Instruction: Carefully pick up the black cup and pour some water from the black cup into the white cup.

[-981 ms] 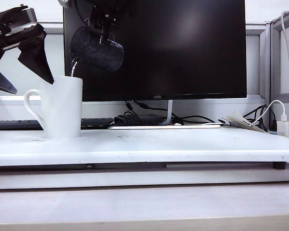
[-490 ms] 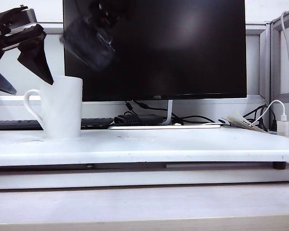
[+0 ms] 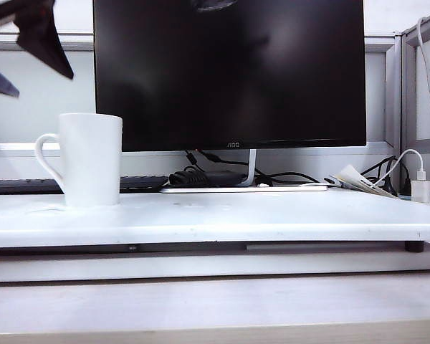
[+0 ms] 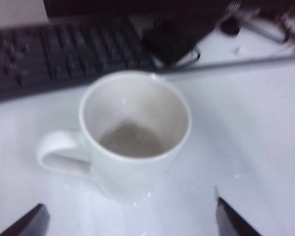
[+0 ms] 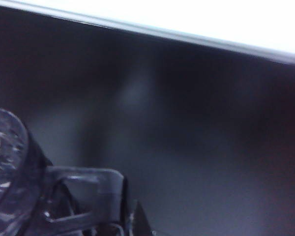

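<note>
The white cup [image 3: 91, 159] stands upright at the left of the white table [image 3: 272, 215], handle to the left. The left wrist view looks down into this white cup [image 4: 135, 132], which holds a little water. My left gripper [image 3: 43, 84] hangs open above and left of the cup; its dark fingertips [image 4: 37, 219] are spread wide with nothing between them. In the right wrist view the black cup [image 5: 7, 167], bumpy and translucent, is held by its thin handle [image 5: 83, 184], with my right gripper [image 5: 123, 221] shut on it. Only a faint blur of the black cup [image 3: 213, 4] shows at the exterior view's top edge.
A large black monitor [image 3: 229, 72] stands behind the table, with a keyboard [image 3: 140, 182] and a black cable bundle [image 3: 204, 177] at its foot. Papers [image 3: 358, 179] and a white charger [image 3: 421, 190] lie at the back right.
The right gripper has carried the black cup up and to the right, away from the white cup, and the stream of water has stopped. The left gripper has risen.
</note>
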`<state>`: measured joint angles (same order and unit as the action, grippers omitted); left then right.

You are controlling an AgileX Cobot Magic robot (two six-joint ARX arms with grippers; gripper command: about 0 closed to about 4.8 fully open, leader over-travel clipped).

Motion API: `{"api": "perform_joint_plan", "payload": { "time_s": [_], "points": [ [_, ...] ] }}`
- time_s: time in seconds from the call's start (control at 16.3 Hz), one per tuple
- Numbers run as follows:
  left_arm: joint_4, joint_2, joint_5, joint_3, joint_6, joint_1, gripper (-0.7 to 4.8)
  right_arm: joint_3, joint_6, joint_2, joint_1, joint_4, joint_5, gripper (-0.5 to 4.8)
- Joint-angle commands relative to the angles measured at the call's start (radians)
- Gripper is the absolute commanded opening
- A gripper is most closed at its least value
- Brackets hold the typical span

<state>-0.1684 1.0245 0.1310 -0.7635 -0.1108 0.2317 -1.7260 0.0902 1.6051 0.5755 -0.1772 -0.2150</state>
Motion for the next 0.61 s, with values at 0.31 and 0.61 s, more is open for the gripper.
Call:
{"api": "perform_joint_plan", "payload": {
  "time_s": [0.31,0.61],
  "points": [
    [0.005,-0.014,-0.017,-0.004,-0.02,0.1,4.79,0.714,-0.177,-0.197,-0.011,0.385,0.034,-0.06],
    [-0.015,-0.014,-0.022,-0.002,-0.017,0.124,4.79,0.789,-0.281,-0.085,-0.026,0.505,0.15,-0.06]
  ]
}}
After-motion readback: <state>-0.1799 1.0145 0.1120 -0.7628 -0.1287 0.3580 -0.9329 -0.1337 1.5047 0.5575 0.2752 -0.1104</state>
